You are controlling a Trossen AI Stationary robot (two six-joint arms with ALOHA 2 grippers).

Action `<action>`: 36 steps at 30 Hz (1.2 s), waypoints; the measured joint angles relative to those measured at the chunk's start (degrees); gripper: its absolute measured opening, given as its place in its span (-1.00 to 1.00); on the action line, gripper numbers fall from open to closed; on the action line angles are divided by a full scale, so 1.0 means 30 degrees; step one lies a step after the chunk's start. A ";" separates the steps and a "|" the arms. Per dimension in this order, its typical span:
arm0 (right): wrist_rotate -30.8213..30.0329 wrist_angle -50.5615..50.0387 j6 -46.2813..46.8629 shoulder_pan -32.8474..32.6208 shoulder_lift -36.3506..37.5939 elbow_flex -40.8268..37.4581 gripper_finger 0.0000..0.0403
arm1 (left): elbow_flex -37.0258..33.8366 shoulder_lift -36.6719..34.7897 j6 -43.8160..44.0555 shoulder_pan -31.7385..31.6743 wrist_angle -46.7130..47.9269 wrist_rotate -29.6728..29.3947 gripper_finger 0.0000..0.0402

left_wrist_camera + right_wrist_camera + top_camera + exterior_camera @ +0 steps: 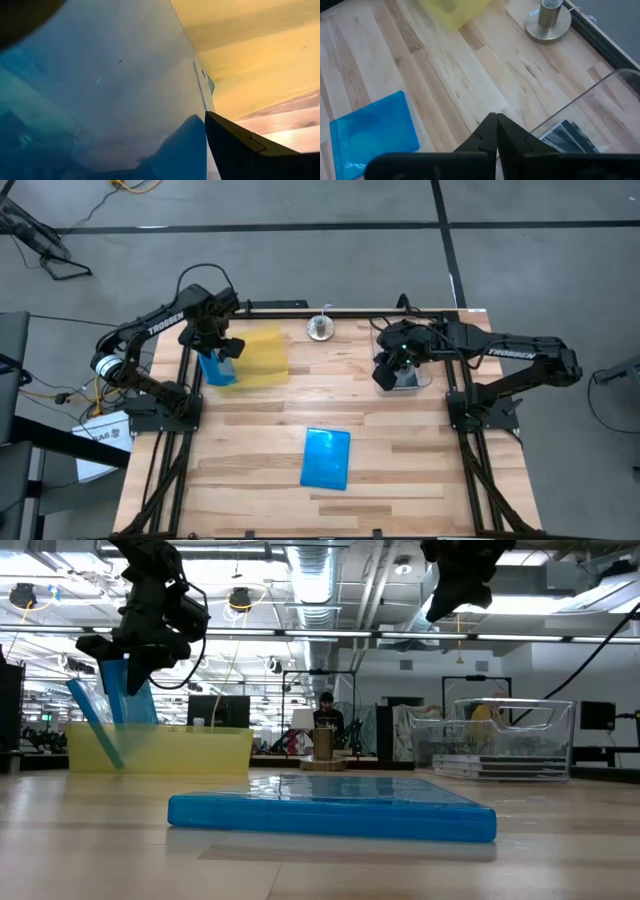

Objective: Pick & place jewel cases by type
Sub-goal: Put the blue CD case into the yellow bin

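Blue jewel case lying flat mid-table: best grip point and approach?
The blue jewel case lies flat on the table, clear of everything else. It is probably best taken from straight above, with the fingers pinching across one thin edge, since the broad face offers nothing to close on. The right gripper, shut and empty, looks free.

Open-plan lab or workshop, exposed ceiling ducts (pixel 330 580), strip lights, person at distant bench (pixel 326 712)
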State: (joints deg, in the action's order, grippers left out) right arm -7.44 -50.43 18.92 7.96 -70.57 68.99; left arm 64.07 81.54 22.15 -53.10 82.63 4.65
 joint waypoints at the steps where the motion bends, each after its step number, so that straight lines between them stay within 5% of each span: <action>1: 0.0000 -0.0006 -0.0004 0.0097 0.0000 0.0000 -1.00 | 0.0000 0.0000 0.0021 0.0101 0.0021 -0.0017 0.00; 11: 0.0044 -0.0015 -0.0284 0.0805 0.0000 0.0000 -1.00 | 0.0000 0.0000 0.2635 0.0350 0.0358 0.0149 0.01; 19: 0.0051 -0.0018 -0.0968 0.0798 0.0000 0.0000 -1.00 | 0.0000 0.0000 0.2964 0.0357 0.0335 0.0121 0.24; 27: 0.0058 -0.0015 -0.1464 0.0993 0.0000 0.0000 -1.00 | 0.0000 0.0000 0.1964 0.0455 -0.0083 -0.1751 0.53; 36: 0.0420 -0.0022 -0.1486 0.1729 0.0000 0.0000 -1.00 | 0.0000 0.0000 0.0860 0.1332 -0.0052 -0.2979 0.56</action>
State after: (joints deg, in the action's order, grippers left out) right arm -6.18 -50.50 14.46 13.14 -70.57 68.99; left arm 64.07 81.54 24.73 -49.11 82.48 -4.29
